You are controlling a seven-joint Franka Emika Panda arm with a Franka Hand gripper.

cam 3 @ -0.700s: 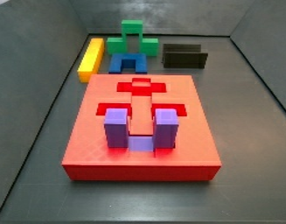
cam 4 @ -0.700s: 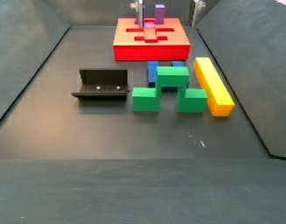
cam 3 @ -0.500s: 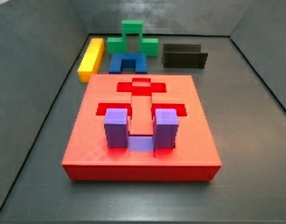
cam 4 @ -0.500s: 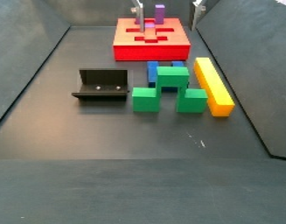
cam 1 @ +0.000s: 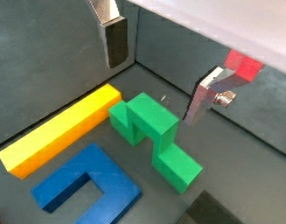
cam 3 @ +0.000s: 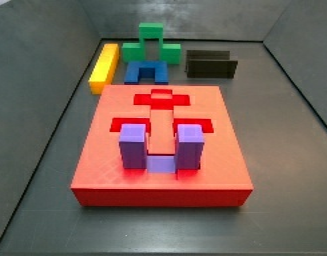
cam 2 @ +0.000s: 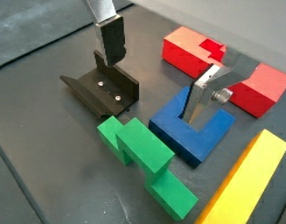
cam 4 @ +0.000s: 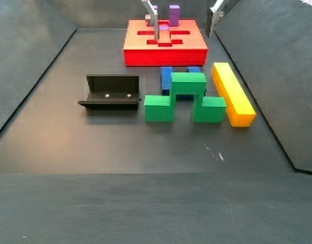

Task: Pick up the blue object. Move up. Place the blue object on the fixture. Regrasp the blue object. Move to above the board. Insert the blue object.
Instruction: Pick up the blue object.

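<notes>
Two silver fingers with dark pads showed in both wrist views, spread wide apart, nothing between them; the gripper [cam 1: 156, 74] [cam 2: 155, 77] hung in the air above the pieces and touched none of them. One finger [cam 2: 111, 42] sat over the fixture [cam 2: 101, 92], its partner over the blue object [cam 2: 190, 131]. Gripper visible in only one side view.

Blue object lay flat on the floor, prongs level, unheld. In a side view [cam 3: 144, 72] it sat between the yellow bar [cam 3: 104, 66] and the fixture [cam 3: 211, 66], just behind the board [cam 3: 160, 150], with the green block [cam 3: 156, 44] against its far side. In a side view [cam 4: 167, 77] it was mostly hidden behind the green block [cam 4: 186, 95], both blue prongs showing, near the board [cam 4: 166, 39]. In a wrist view [cam 1: 84, 184] it lay close to the yellow bar [cam 1: 61, 131] and the green block [cam 1: 155, 138].

Board carried a purple U-shaped block [cam 3: 162, 148] standing upright, prongs up, at its far end in that side view. Fixture [cam 4: 111, 94] stood apart from the other pieces, open front facing that camera, with nothing seen in it.
</notes>
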